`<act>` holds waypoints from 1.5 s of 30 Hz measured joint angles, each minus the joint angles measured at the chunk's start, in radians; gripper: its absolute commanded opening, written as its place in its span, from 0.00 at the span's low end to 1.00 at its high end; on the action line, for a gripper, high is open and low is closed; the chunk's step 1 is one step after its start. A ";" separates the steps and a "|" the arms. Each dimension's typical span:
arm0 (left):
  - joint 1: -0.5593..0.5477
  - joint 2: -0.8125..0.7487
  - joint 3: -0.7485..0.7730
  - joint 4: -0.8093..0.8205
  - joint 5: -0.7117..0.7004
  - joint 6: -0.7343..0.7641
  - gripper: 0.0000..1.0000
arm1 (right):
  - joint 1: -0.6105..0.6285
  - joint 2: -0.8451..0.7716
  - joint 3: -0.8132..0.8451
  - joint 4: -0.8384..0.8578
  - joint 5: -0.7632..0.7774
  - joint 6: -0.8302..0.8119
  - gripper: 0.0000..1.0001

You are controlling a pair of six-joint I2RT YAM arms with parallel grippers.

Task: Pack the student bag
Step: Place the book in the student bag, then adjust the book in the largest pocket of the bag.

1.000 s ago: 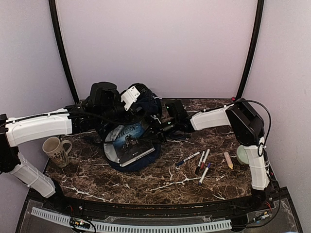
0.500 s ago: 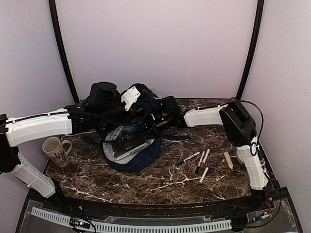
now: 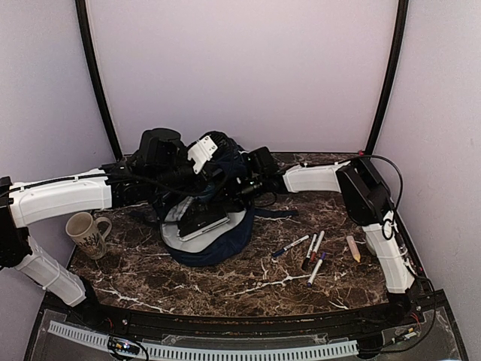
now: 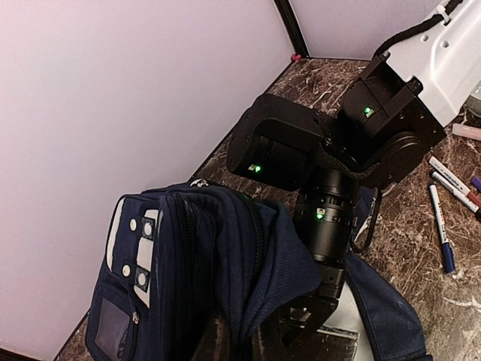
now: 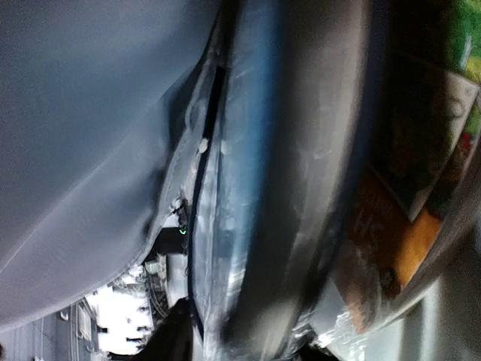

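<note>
The navy student bag (image 3: pixel 218 239) lies open on the marble table, left of centre. My left gripper (image 3: pixel 207 180) is shut on the fabric of its upper flap (image 4: pixel 225 256) and holds the opening up. In the left wrist view my left gripper (image 4: pixel 240 342) sits at the bottom edge with cloth between its fingers. My right gripper (image 3: pixel 228 201) reaches into the opening, shut on a glossy book (image 3: pixel 199 222), which lies tilted, half inside on the pale lining. The right wrist view is blurred: the book is seen edge-on down the middle, with grey lining (image 5: pixel 90 150) on the left and colourful printed items on the right.
A patterned mug (image 3: pixel 88 233) stands left of the bag. Several markers (image 3: pixel 312 250) and a tan crayon-like stick (image 3: pixel 352 247) lie on the table at the right. A dark strap (image 3: pixel 274 214) trails from the bag toward the markers. Walls close in behind and on both sides.
My right arm has moved left and pushed the book from lying flat on the open bag to deeper under the raised flap. The left gripper has kept holding the flap.
</note>
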 measured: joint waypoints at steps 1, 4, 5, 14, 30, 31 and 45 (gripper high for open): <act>0.000 0.000 0.000 0.000 0.003 -0.003 0.00 | 0.001 -0.002 0.004 -0.024 0.013 -0.037 0.45; 0.000 0.000 0.000 0.000 0.004 -0.007 0.00 | 0.009 -0.022 0.006 -0.125 0.082 -0.147 0.51; 0.000 0.000 -0.001 0.002 0.004 -0.007 0.00 | 0.014 -0.032 0.006 -0.156 0.109 -0.178 0.52; 0.000 -0.013 -0.019 0.026 0.002 -0.012 0.00 | 0.083 -0.187 -0.051 -0.397 0.436 -0.469 0.57; 0.000 -0.031 -0.019 0.025 0.005 -0.079 0.00 | 0.383 -0.447 -0.309 -0.417 0.979 -1.083 0.40; 0.000 -0.031 -0.019 0.025 0.005 -0.080 0.00 | 0.400 -0.447 -0.306 -0.403 0.999 -1.114 0.40; 0.000 -0.033 -0.019 0.025 0.005 -0.094 0.00 | 0.514 -0.301 -0.209 -0.262 1.268 -1.419 0.44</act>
